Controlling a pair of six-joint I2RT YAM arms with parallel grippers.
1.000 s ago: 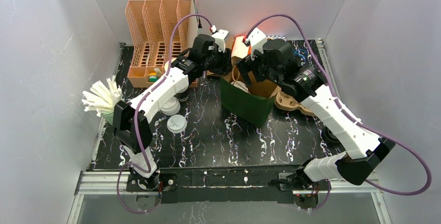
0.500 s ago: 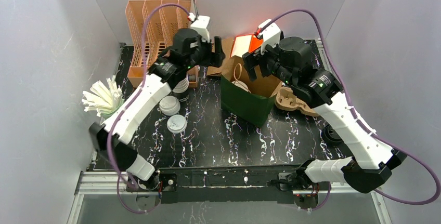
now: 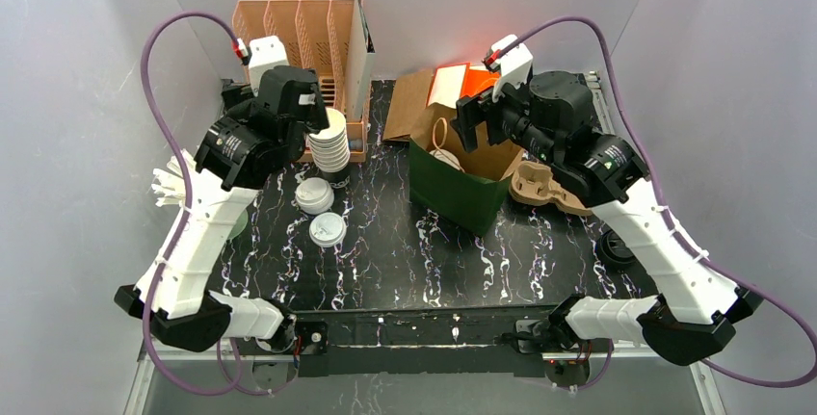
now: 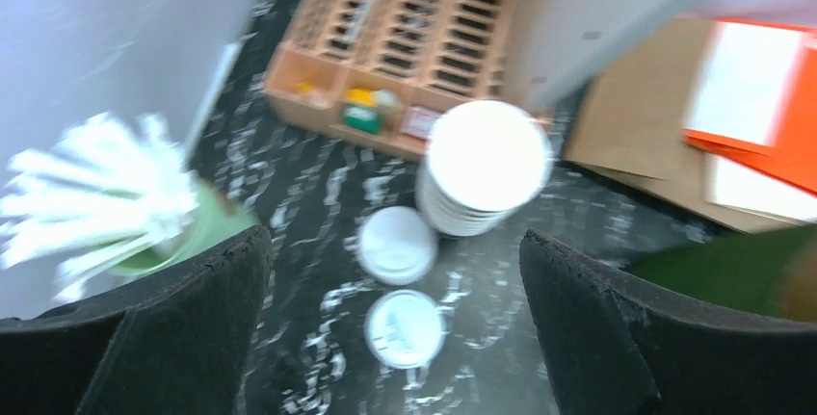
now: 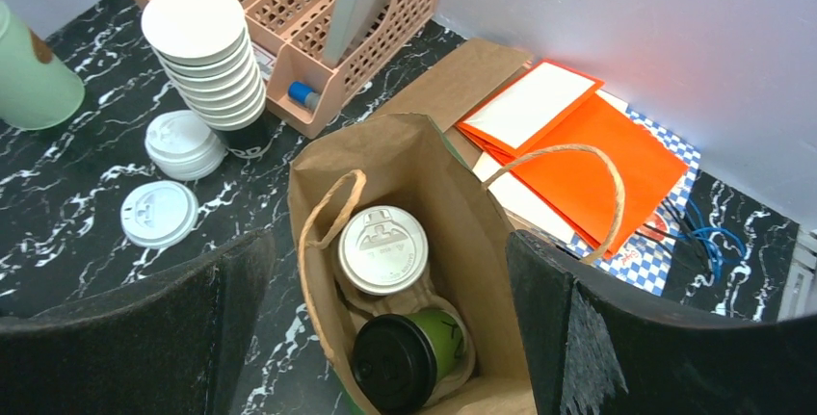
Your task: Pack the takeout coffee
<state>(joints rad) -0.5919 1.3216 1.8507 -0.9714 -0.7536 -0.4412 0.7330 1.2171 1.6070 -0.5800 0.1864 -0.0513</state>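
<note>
The takeout coffee (image 5: 382, 249), a cup closed with a white lid, stands in a cardboard carrier inside the open brown paper bag (image 5: 462, 213), next to a green cup with a black lid (image 5: 405, 362). From above, its lid (image 3: 445, 158) shows just inside the bag's mouth. My right gripper (image 5: 385, 238) hovers open above the bag and holds nothing. Off to the left, my left gripper (image 4: 393, 234) is open and empty, high above the loose lids and the cup stack; that view is blurred.
A stack of nested white cups (image 3: 329, 141) stands by the peach organizer (image 3: 289, 39). A small stack of white lids (image 3: 314, 195) (image 3: 328, 229) and a single one lie in front of it. A green cup of straws (image 3: 193, 184) sits far left, orange folders (image 3: 462, 83) behind the bag, and a spare carrier (image 3: 540, 187) to its right.
My left arm pulled back from the bag and swung left over the cup stack, its jaws opening wide. The right gripper rose slightly and stays open above the bag.
</note>
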